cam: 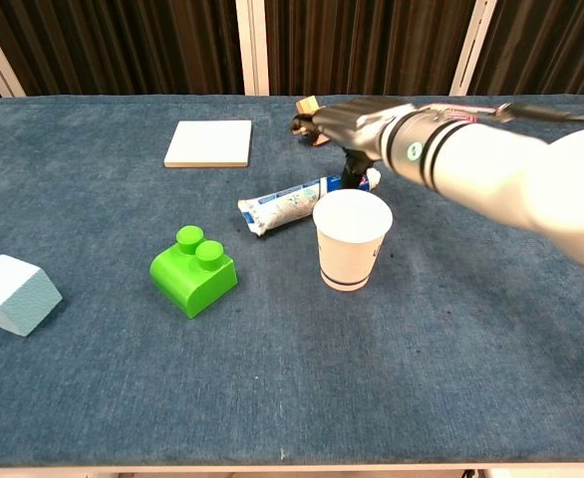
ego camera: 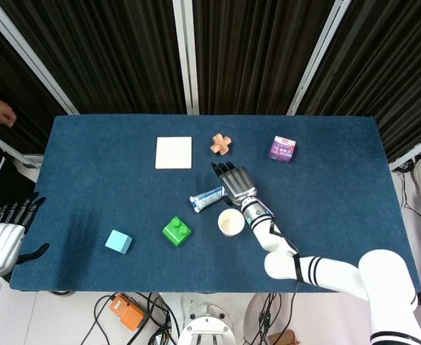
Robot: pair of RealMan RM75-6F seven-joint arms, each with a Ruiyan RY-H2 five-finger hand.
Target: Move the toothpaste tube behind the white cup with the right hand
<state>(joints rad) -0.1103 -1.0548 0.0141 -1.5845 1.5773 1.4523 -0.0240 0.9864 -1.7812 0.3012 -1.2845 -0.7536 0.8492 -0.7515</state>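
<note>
The toothpaste tube (ego camera: pixel 207 199) (cam: pixel 282 206) lies flat on the blue cloth, just behind and to the left of the white cup (ego camera: pixel 230 222) (cam: pixel 352 239), which stands upright. Its cap end points toward the cup's far side. My right hand (ego camera: pixel 236 181) (cam: pixel 357 124) hovers over that cap end with its fingers spread and extended, and it holds nothing. The thumb hangs down close to the cap; contact cannot be told. My left hand (ego camera: pixel 6 237) hangs open off the table's left front corner, seen only in the head view.
A green brick (ego camera: pixel 176 231) (cam: pixel 193 270) sits left of the cup, a light blue cube (ego camera: pixel 118 241) (cam: pixel 11 293) farther left. At the back are a white tile (ego camera: pixel 174 152) (cam: pixel 209 143), a wooden puzzle (ego camera: pixel 221 144) and a purple box (ego camera: pixel 282 148).
</note>
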